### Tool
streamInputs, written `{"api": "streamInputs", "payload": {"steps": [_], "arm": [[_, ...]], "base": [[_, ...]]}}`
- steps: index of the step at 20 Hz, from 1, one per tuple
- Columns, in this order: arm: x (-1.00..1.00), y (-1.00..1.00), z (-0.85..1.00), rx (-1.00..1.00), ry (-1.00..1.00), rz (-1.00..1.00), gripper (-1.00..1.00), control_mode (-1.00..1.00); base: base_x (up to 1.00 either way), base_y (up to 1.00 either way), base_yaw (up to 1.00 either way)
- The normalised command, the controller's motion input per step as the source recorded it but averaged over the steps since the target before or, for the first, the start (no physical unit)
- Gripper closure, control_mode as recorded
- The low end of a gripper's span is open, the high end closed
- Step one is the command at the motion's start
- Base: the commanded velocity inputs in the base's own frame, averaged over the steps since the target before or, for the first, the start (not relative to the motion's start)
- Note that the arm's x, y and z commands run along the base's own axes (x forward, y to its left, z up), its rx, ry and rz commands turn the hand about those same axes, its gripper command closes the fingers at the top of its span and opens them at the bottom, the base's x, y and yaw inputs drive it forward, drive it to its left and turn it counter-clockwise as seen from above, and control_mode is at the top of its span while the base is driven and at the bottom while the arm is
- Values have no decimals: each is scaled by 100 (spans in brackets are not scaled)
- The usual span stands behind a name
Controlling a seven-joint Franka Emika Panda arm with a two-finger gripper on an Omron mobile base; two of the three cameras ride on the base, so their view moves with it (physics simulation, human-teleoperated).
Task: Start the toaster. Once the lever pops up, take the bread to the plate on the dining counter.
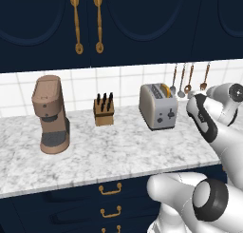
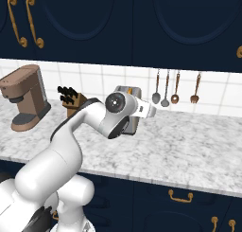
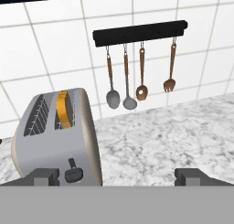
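A white robot arm holds its tool (image 3: 117, 176) before the silver toaster (image 3: 57, 136) in a navy-and-marble kitchen, its two dark tips spread wide and gripping nothing. In the hand view the toaster sits at the lower left of the frame, offset left of the midline between the tips; its narrow face turns toward the camera, carrying the small dark lever (image 3: 71, 162). The lever's slot runs vertically, so starting the toaster appears to call for a downward push. The bread (image 3: 64, 109), a golden slice, stands on edge in the slot nearer the right of the toaster's top, its long axis running away from the camera.

From the left base view, the toaster (image 1: 158, 106) stands on the marble worktop (image 1: 109, 151) at centre right, near the tiled wall. A knife block (image 1: 104, 110) and a brown coffee machine (image 1: 50, 114) stand to its left. Hanging utensils (image 3: 137, 79) line a dark rail at the upper right of the hand view.
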Motion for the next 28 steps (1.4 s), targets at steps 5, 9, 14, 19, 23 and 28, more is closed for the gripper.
{"api": "streamInputs", "payload": {"steps": [5,9,14,19,23,28], "arm": [[0,0,0,0,0,0,-100,-100],[0,0,0,0,0,0,-100,-100],[0,0,0,0,0,0,-100,-100],[0,0,0,0,0,0,-100,-100],[0,0,0,0,0,0,-100,-100],[0,0,0,0,0,0,-100,-100]], "base": [[0,0,0],[0,0,0],[0,0,0],[0,0,0],[0,0,0],[0,0,0]]}}
